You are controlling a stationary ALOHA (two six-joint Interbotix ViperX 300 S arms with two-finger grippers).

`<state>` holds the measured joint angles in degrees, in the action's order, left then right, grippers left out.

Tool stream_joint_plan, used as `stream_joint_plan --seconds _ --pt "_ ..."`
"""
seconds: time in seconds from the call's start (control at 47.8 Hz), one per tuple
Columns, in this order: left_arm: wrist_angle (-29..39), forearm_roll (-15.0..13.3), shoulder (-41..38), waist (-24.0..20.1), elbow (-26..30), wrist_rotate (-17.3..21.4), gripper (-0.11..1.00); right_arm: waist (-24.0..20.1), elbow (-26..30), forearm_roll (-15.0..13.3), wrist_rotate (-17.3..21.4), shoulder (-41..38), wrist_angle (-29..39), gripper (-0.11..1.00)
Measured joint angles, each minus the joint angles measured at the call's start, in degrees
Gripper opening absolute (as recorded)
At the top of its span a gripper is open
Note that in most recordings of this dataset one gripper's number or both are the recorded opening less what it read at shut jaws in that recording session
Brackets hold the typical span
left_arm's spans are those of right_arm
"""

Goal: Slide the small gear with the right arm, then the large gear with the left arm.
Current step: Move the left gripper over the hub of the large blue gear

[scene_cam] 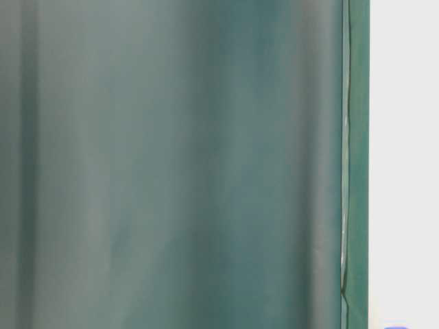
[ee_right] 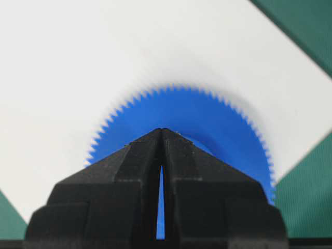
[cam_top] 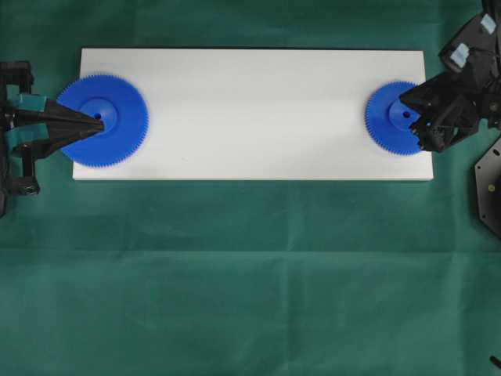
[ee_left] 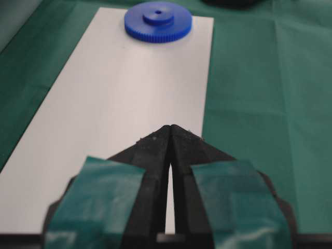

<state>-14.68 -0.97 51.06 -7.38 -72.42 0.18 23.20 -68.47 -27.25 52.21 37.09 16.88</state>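
Observation:
The large gear (cam_top: 117, 106) lies flat on the left end of the white board (cam_top: 250, 110). My left gripper (cam_top: 97, 119), teal-banded, is shut, with its pointed tip over that gear's hub. The small gear (cam_top: 387, 117) lies on the board's right end. My right gripper (cam_top: 407, 106) is shut too, its tip at the small gear's hub. In the right wrist view the closed fingers (ee_right: 140, 155) cover the middle of the small gear (ee_right: 207, 116). In the left wrist view my left gripper (ee_left: 171, 126) points along the bare board (ee_left: 129, 88) toward the small gear (ee_left: 158, 23) at the far end.
The board rests on a green cloth (cam_top: 250, 274) that covers the table. A black plate-like part (cam_top: 489, 184) lies on the cloth off the board's right end. The board's middle stretch between the two gears is bare.

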Motion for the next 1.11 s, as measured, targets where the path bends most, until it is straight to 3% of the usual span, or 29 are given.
stream_joint_plan --seconds 0.439,0.878,1.108 --pt "-0.1 0.0 -0.1 0.0 0.0 -0.1 0.00 -0.5 -2.3 -5.2 0.1 11.9 -9.2 0.50" --pt "1.2 0.0 -0.1 -4.4 0.0 0.2 0.00 -0.5 -3.9 -5.6 -0.2 12.6 -15.0 0.50" --pt "8.7 0.0 0.0 -9.9 0.2 0.1 0.00 -0.5 -4.3 -5.6 -0.2 12.7 -16.5 0.50"
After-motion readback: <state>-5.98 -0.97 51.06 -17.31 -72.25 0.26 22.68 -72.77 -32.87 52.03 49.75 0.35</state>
